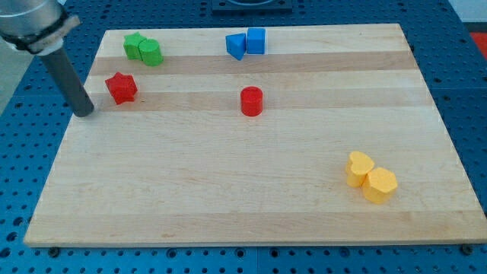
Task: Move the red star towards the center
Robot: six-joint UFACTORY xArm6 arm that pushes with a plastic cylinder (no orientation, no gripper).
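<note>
The red star [121,87] lies on the wooden board [251,183] at the view's upper left. My tip [84,113] rests on the board's left edge, just left of and slightly below the red star, with a small gap between them. A red cylinder [252,101] stands near the board's upper middle, well to the right of the star.
A green star [135,46] and a green cylinder [151,52] touch at the top left. Two blue blocks [237,46] [256,40] sit together at the top middle. A yellow heart [360,168] and a yellow hexagon [380,185] touch at the lower right.
</note>
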